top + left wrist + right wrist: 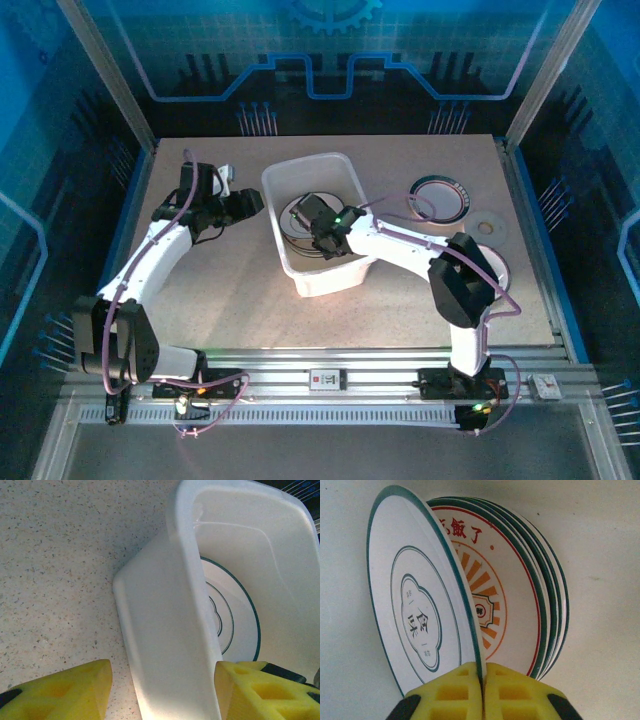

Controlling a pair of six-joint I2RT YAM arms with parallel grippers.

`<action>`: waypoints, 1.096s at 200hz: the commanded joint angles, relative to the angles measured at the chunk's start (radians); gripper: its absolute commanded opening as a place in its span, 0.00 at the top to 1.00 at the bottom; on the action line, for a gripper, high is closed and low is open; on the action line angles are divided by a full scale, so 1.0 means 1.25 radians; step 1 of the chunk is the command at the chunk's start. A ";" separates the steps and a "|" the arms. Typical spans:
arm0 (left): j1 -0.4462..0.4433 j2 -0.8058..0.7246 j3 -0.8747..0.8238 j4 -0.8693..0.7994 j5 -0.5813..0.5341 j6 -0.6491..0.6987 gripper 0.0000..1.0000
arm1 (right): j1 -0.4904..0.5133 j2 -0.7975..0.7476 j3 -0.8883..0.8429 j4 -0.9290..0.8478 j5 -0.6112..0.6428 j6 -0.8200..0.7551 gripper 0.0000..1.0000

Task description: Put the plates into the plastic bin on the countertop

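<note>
Beige speckled counter (230,290) carries the plastic bin (300,165) at centre. The right tool (482,680) reaches inside it, closed tight on the rim of a green-edged plate (415,605) held on edge. Other stacked plates (520,605) lie flat beneath that plate, perhaps touching it, while the left tool (162,690) gapes wide and empty, hovering beside the bin.

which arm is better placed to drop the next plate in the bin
Right: the right gripper is shut on a plate inside the plastic bin; the left gripper hovers outside it, open.
</note>
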 commanded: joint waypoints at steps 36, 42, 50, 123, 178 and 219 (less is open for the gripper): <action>0.007 0.009 -0.013 0.007 0.023 0.001 0.43 | 0.000 0.025 0.014 0.005 0.000 0.016 0.80; 0.007 0.008 -0.013 0.007 0.023 0.000 0.43 | 0.000 0.028 0.015 0.002 -0.003 0.016 0.77; 0.007 0.009 -0.012 0.005 0.023 0.001 0.43 | 0.000 0.030 0.017 -0.002 -0.006 0.017 0.74; 0.007 0.010 -0.012 0.000 0.019 0.000 0.43 | -0.004 0.048 0.034 -0.028 -0.026 0.005 0.57; 0.007 0.014 -0.010 0.000 0.018 -0.003 0.43 | -0.003 0.027 0.024 -0.043 -0.013 -0.024 0.35; 0.007 0.014 -0.008 -0.004 0.017 -0.006 0.43 | 0.007 -0.001 0.038 -0.066 0.036 -0.097 0.17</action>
